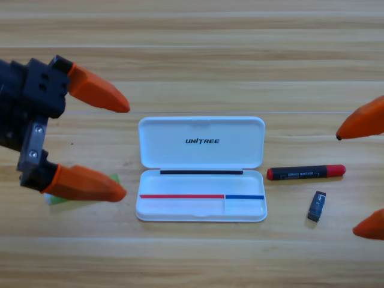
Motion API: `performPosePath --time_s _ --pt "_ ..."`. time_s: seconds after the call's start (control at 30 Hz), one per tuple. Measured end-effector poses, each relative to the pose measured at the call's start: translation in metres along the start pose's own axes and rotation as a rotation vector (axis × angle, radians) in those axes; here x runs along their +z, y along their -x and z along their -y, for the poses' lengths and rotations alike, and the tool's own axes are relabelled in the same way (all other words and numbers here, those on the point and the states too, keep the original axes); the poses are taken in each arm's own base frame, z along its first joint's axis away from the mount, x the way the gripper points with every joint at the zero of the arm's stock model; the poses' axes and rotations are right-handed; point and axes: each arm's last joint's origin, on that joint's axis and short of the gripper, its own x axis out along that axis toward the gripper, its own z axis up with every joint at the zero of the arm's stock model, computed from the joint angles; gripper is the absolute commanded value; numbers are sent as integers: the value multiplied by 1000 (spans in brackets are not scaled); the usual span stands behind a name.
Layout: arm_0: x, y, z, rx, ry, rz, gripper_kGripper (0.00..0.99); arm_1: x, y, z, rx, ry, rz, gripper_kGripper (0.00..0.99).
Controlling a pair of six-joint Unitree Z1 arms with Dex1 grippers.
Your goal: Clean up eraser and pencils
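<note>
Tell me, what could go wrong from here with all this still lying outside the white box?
1. The green pencil lies mostly hidden under the left gripper, whose jaws are spread wide; a grab from there could push it away rather than catch it.
2. The eraser is small and close to the black and red pencil; the right gripper, open at the picture's edge, might bump one while reaching for the other.
3. The open case could slide if nudged.

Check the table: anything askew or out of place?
Nothing damaged. The green pencil is mostly hidden under the open left gripper. The eraser lies tilted beside the black pencil, right of the open case.
</note>
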Motion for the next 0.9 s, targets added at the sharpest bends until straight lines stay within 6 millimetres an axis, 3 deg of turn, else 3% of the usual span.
performPosePath --time_s 0.7,0.9 --pt "7 5 1 -8 -17 -17 990 -9 -6 -1 8 -116 -32 988" --pt "8 6 0 1 -17 -24 990 -14 -10 6 -125 -201 -57 985"
